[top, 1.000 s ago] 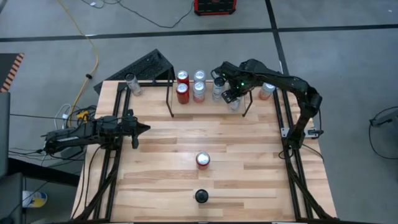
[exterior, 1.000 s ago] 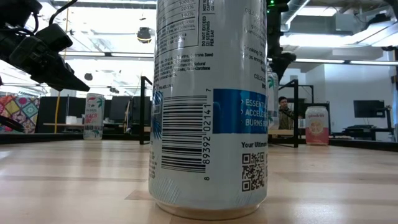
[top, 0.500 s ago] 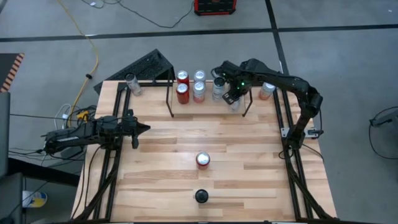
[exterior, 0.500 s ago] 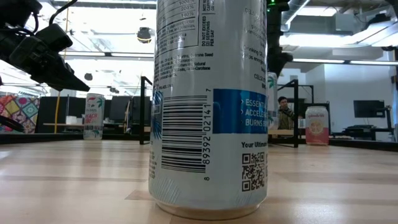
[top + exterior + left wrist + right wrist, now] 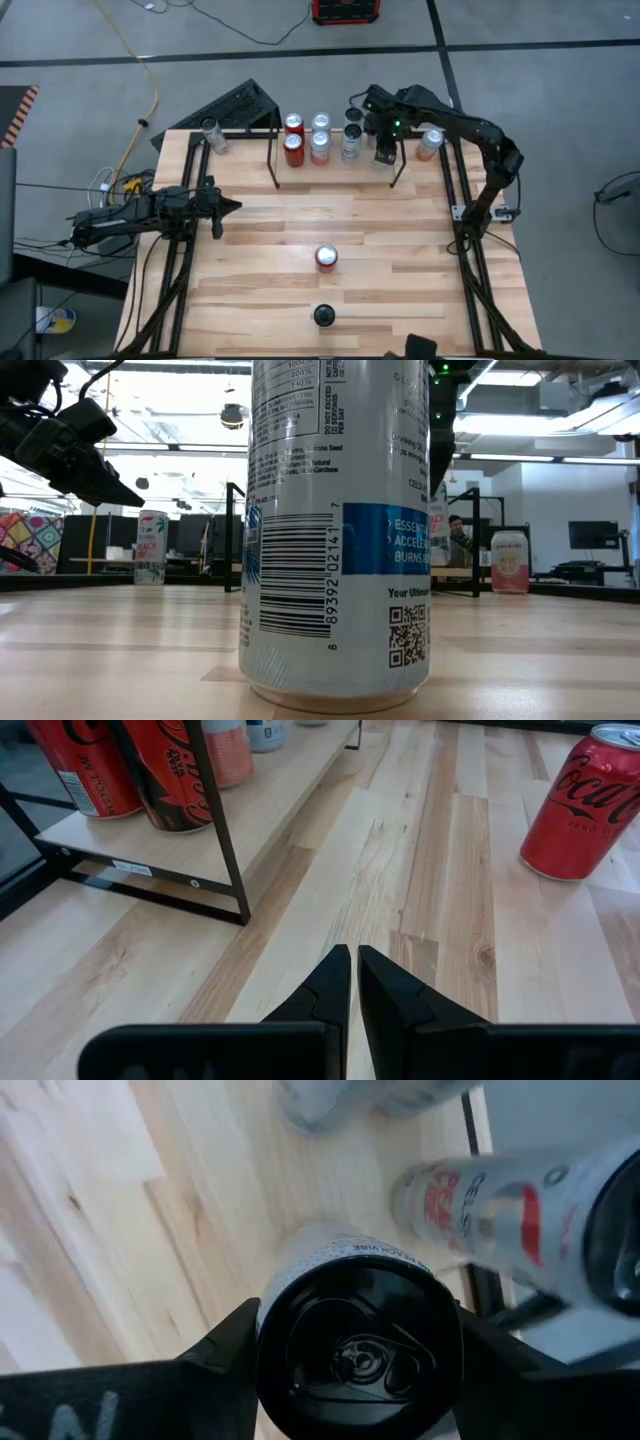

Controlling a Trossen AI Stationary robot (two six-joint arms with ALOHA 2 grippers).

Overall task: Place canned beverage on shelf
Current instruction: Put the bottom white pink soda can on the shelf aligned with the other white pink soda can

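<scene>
While the left tool (image 5: 228, 207) sits pinched shut over the left side of the bench (image 5: 400, 250), nothing between its fingers, the right tool (image 5: 384, 152) is up at the far edge and busy: from its own wrist camera, its two dark fingers (image 5: 225, 1345) stand partway apart, one on each side of a black-topped can (image 5: 355, 1350), hugging its sides, so it looks like a grip on that can. From above, this tool hangs over the right end of the shelf (image 5: 272, 160), the thin black rod rack along the far edge. Just to the tool's left stand two silver cans (image 5: 351, 140), then a pale pair (image 5: 320, 135), then two red cans (image 5: 293, 138), all inside the rack. Just to its right, outside the rack, stands a pink can (image 5: 430, 144). Well in front of both tools, a red cola can (image 5: 326, 257) and a dark-topped can (image 5: 323, 315) wait mid-bench, and another can (image 5: 210, 133) stands at the far left corner.
</scene>
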